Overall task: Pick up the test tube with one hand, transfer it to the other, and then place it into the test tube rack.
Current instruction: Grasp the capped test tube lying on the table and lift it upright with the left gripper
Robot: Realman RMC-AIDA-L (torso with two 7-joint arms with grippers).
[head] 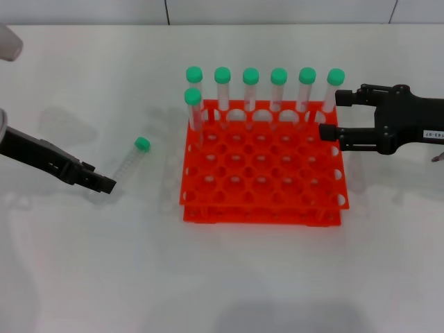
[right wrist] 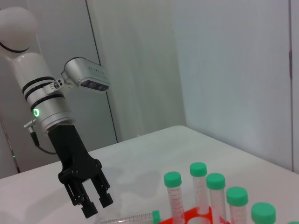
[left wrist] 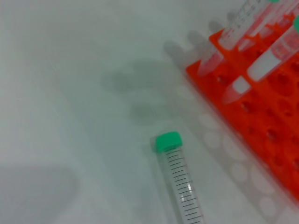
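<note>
Left's black two-finger gripper [head: 103, 183], the unlabelled one, hangs at the lower left of the head view with its fingers spread and nothing between them; it touches nothing, and its tips sit near the base end of the slender clear plastic test tube with a green screw cap [head: 132, 159]; the right wrist view shows the same claw [right wrist: 93, 204] released above the lying tube [right wrist: 133, 218]. That tube rests flat on the white table [head: 222, 277], left of centre, well apart from the bright orange-red plastic test tube rack [head: 262, 182], cap pointing toward the upper part of the frame; the left wrist view shows its printed graduations [left wrist: 180, 184]. It looks light and stiff, with a smooth round wall likely to roll or slip under a careless pinch; the middle of the barrel, below the cap, seems the sound place to grip, leaving an end free for the handover. Seven like tubes [head: 279, 89] stand upright along the rack's far rows. At the right edge, the labelled black gripper [head: 329, 114] waits just beside the rack's far right corner, fingers apart and empty.
</note>
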